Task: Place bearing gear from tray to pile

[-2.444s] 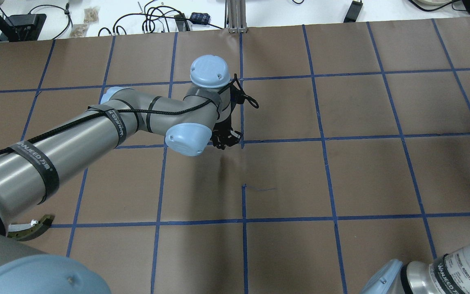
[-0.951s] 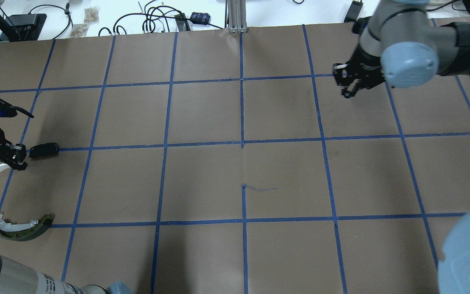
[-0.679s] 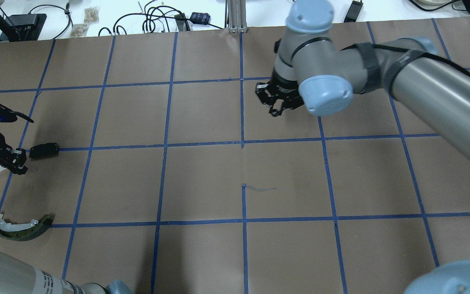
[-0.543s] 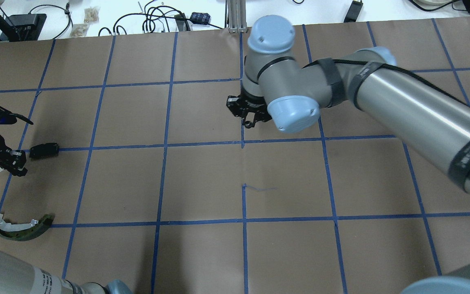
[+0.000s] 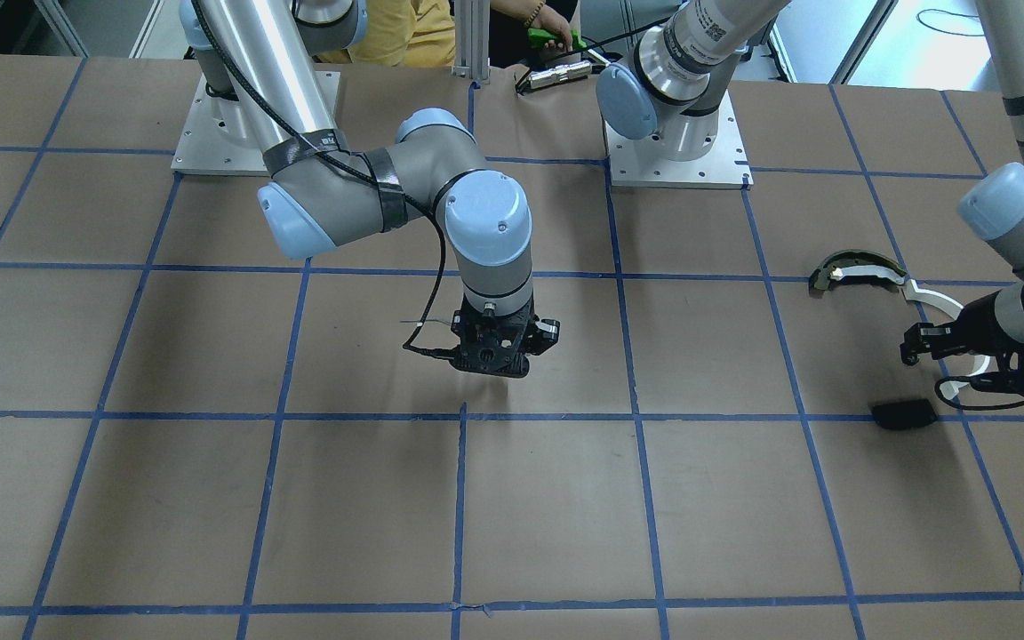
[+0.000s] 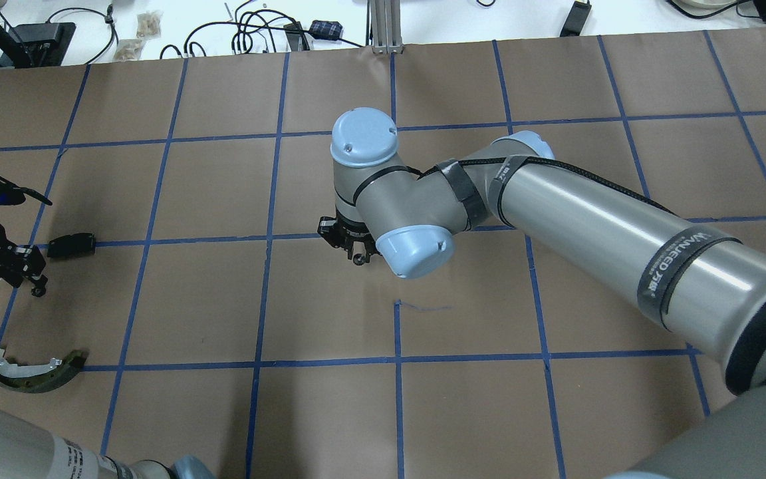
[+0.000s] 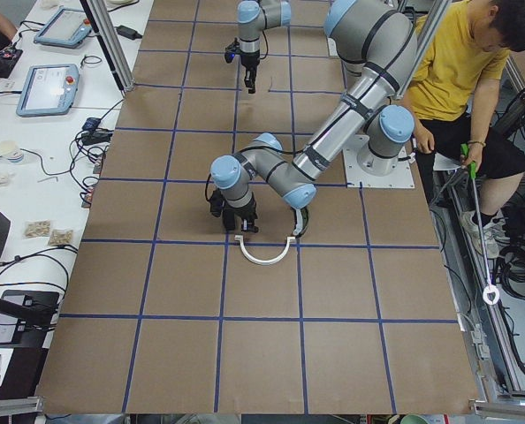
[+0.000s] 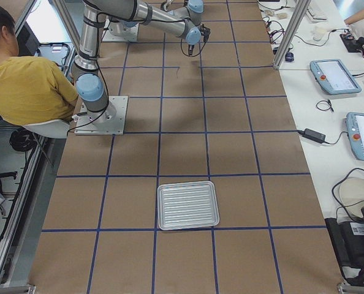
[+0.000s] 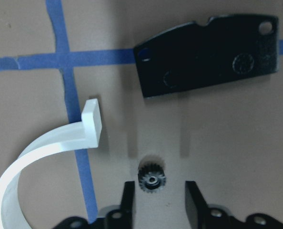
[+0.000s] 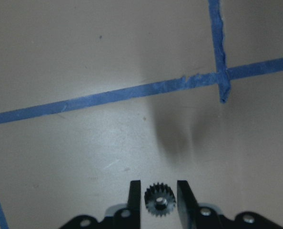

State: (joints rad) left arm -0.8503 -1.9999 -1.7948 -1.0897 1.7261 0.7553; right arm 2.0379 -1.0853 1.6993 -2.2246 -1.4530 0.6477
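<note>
Two gears concern us. One gear sits clenched between the fingers of the right hand, held above the middle of the bench. The other gear lies flat on the bench between the spread, released fingers of the left hand. It touches neither finger, and sits just beside the white arc and near the black plate, so it already belongs to the pile.

Over the last second the right hand has swept from the bench's right side to its centre, away from the tray, while the left hand has stayed at the pile. We judge this carry roughly half done. The left hand may need to clear out before the right one arrives.
</note>
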